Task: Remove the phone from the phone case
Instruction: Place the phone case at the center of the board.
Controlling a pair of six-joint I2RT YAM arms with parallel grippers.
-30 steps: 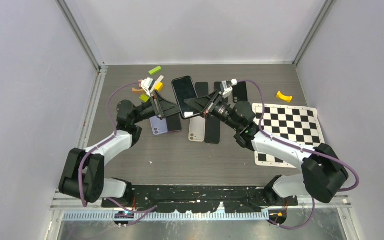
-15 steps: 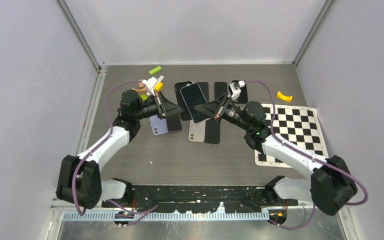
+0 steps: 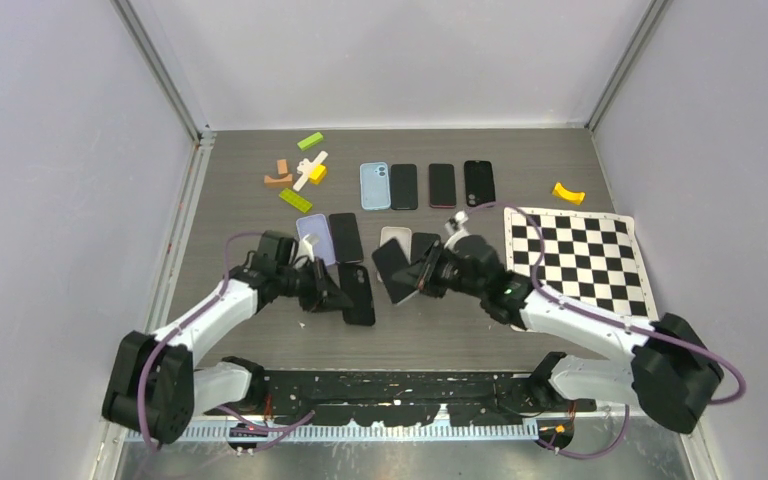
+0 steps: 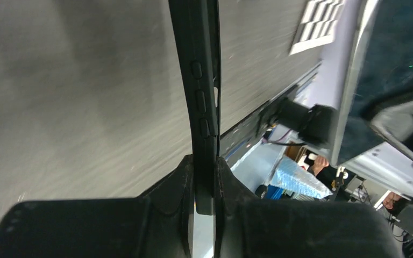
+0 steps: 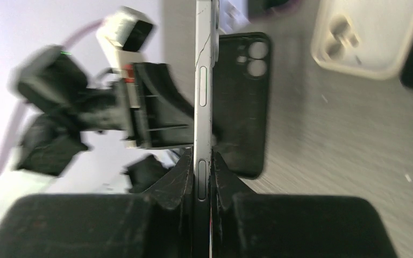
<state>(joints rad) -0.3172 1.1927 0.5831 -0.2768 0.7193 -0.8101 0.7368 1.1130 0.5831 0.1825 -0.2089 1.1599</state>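
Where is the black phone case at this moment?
In the top view the black phone case is clamped in the left gripper, left of centre, just beside the phone that the right gripper holds.

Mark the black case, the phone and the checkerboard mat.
black case [image 3: 359, 298]: top view, middle of its flat side
phone [image 3: 388, 268]: top view, middle of its dark face
checkerboard mat [image 3: 580, 255]: top view, bare central squares

White link shells and bulky black joint housings make up the left arm [image 3: 207, 312] and right arm [image 3: 582, 322]. Purple cables [image 3: 232, 256] trail along both. The left gripper [image 3: 345, 299] and right gripper [image 3: 413, 280] are black.
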